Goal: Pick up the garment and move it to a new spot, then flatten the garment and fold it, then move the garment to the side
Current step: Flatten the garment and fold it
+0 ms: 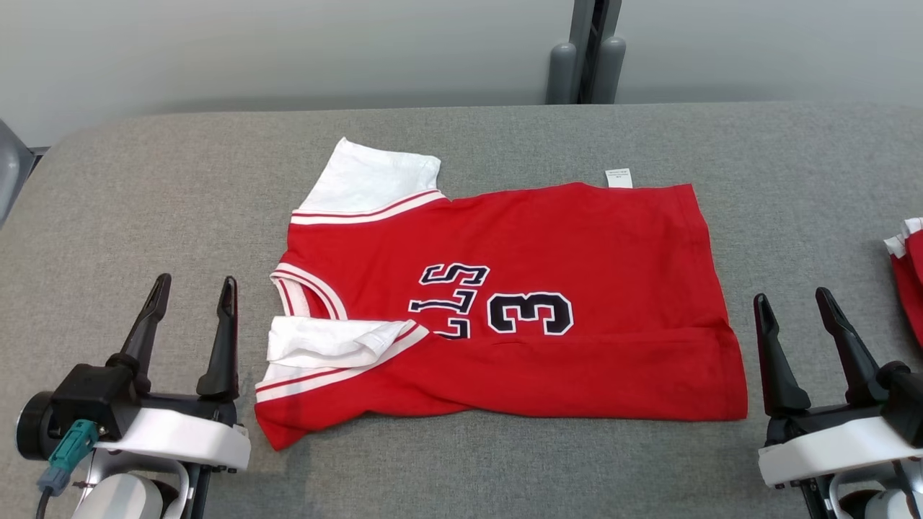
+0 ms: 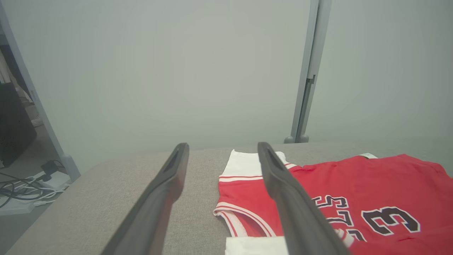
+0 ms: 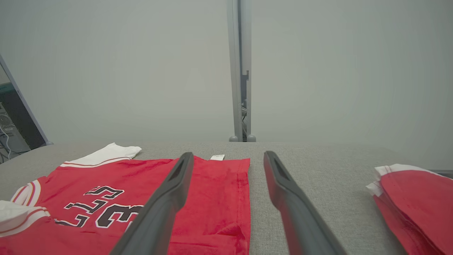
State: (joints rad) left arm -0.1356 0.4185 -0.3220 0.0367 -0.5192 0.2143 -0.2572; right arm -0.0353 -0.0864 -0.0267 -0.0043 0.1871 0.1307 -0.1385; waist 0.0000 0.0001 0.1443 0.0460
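Note:
The garment (image 1: pixel 548 303) is a red jersey with white sleeves and a dark number 3, lying spread sideways on the grey table (image 1: pixel 505 137), neck toward the left. Its near long edge is folded up over the body, and the near white sleeve (image 1: pixel 332 342) lies folded onto the chest. My left gripper (image 1: pixel 193 297) stands open at the lower left, beside the jersey's shoulder end, with nothing in it. At the lower right my right gripper (image 1: pixel 793 306) is open too, just past the hem. The wrist views show the jersey (image 2: pixel 371 191) (image 3: pixel 116 198) beyond the spread fingers.
A second red and white cloth pile (image 1: pixel 910 270) (image 3: pixel 414 202) lies at the table's right edge. A grey post (image 1: pixel 585 54) rises behind the table against a pale wall. Cables (image 2: pixel 21 193) lie on the floor off the table's left end.

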